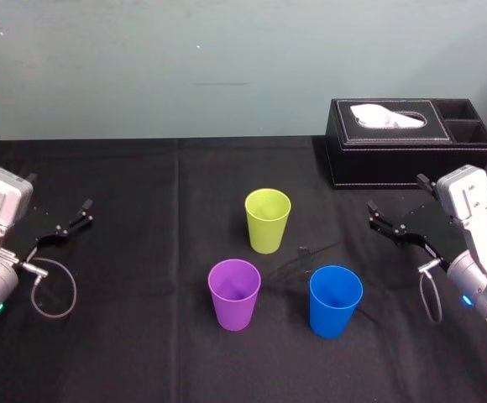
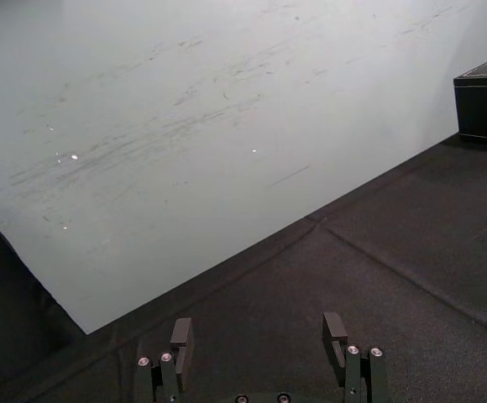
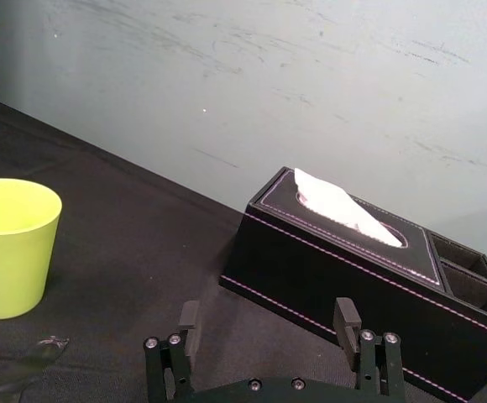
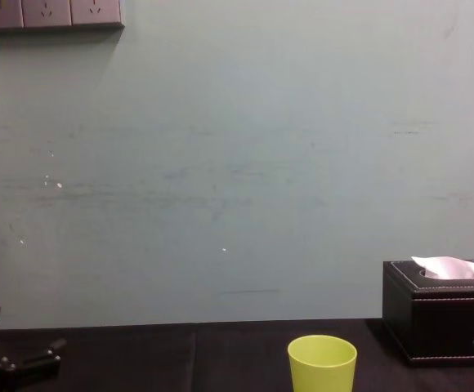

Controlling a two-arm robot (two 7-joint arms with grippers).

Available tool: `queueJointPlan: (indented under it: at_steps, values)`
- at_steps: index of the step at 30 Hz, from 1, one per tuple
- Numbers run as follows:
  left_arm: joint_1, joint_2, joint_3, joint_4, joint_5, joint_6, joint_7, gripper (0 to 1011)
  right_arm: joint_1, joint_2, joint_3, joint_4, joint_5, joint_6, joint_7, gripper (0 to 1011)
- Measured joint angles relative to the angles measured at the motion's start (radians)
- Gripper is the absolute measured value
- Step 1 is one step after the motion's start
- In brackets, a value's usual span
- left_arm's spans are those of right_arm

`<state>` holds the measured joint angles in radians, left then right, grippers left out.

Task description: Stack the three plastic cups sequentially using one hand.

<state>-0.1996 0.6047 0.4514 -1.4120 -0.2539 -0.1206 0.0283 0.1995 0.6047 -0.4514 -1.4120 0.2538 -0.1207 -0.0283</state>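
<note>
the right end effector [image 3: 266, 319] hovered with its jaws wide apart, and the blue cup [image 1: 336, 300] stood upright near it, toward its left on the black-clothed bench [image 1: 143, 336]. the purple cup [image 1: 234, 294] and yellow-green cup [image 1: 268, 220] stood farther, all smooth tapered plastic, none touching. the left end effector [image 2: 256, 332], also wide, waited far left.

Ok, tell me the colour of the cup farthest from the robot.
The farthest cup is yellow-green; head view shows it best.

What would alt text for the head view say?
A yellow-green cup, purple cup and blue cup stand upright, apart on a black table, between the open left gripper and open right gripper; a tissue box sits behind.
</note>
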Motion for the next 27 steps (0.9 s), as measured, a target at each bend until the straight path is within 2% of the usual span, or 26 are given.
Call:
queueJointPlan:
  at_steps: [27]
  values:
    - [0.000,0.000,0.000,0.000,0.000,0.000,0.000,1011,0.000,0.000,0.000,0.000,0.000,0.000,0.000,1003]
